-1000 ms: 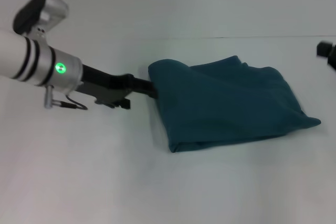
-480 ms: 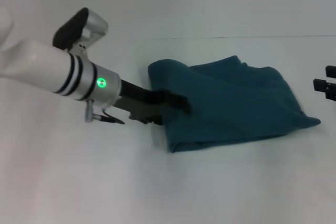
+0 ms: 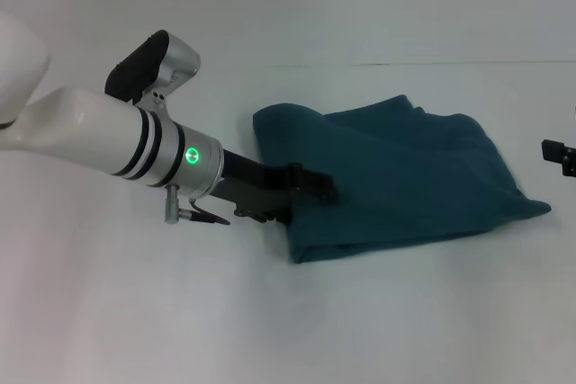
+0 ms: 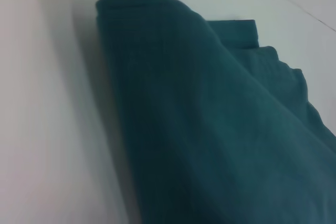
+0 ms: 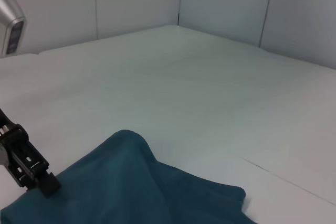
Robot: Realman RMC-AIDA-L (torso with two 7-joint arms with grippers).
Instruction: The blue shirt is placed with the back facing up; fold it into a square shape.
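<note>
The blue shirt [image 3: 396,177] is seen folded in a thick pile on the white table [image 3: 270,321]. The left hand [image 3: 310,184] is laid over the shirt's left edge; it is open. The right hand [image 3: 560,156] is seen just past the shirt's right side; it is opening.

White table [image 3: 180,312], matte and plain, fills the head view. Thin dark seam [image 3: 405,64] runs across its far part. Right wrist view: pale wall panels [image 5: 226,3] behind the table, split by dark vertical joints, meeting at a corner.
</note>
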